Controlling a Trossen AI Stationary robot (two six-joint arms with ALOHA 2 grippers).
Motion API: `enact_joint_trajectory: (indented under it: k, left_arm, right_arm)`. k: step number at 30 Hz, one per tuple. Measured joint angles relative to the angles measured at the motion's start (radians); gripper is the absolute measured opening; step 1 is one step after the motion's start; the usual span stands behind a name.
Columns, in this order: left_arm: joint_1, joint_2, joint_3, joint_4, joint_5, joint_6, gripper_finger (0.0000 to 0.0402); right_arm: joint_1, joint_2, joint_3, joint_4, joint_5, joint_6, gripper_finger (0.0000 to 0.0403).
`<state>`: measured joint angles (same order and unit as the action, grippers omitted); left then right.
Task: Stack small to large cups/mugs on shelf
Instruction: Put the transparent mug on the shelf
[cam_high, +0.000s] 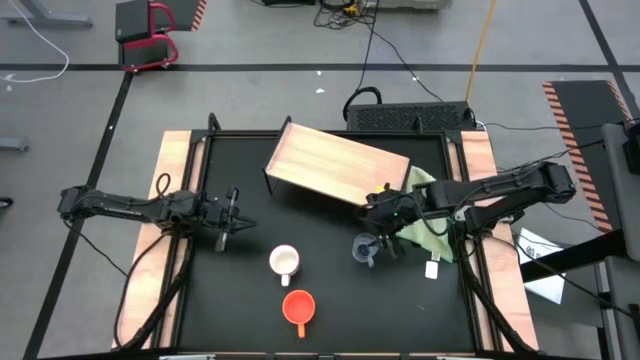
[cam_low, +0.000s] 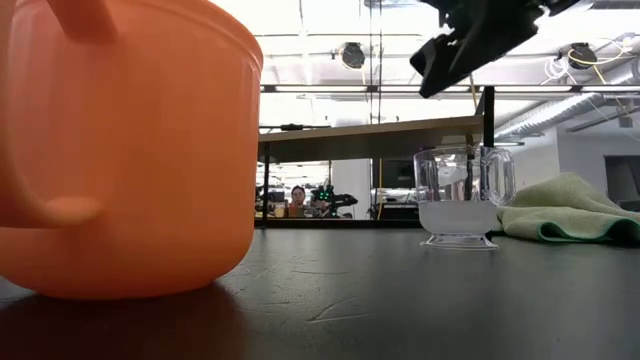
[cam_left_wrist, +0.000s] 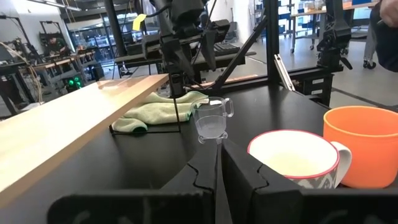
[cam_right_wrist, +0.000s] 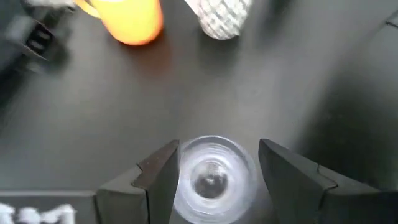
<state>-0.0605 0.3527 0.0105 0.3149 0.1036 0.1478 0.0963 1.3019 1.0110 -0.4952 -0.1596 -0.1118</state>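
Observation:
The small clear cup stands upright on the black table, right of centre; it also shows in the low view. My right gripper hangs open above it, pointing down, one finger over each side; the low view shows the gripper well above the cup's rim. The white speckled mug and the orange-red mug stand upright nearer the front. The wooden shelf stands on its black legs at the back. My left gripper is shut and empty at the table's left.
A green cloth lies crumpled right of the shelf, under my right arm. A small white tag lies near the right edge. Pale wooden strips run along both table sides. A person shows far behind the table.

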Motion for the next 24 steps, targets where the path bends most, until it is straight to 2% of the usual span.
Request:
enact_joint_trajectory:
  k: [5,13,24]
  left_arm:
    - [0.000,0.000,0.000,-0.004,0.000,0.000,0.0026]
    - [0.000,0.000,0.000,-0.035,0.000,0.004,0.0026]
    - [0.000,0.000,0.000,-0.035,0.000,0.000,0.0026]
  right_arm:
    - [0.004,0.062,0.066,-0.094,0.086,-0.055,0.0210]
    - [0.023,0.135,0.095,-0.114,0.084,-0.087,0.0210]
    - [0.023,0.146,0.095,-0.096,0.082,-0.088,0.0210]
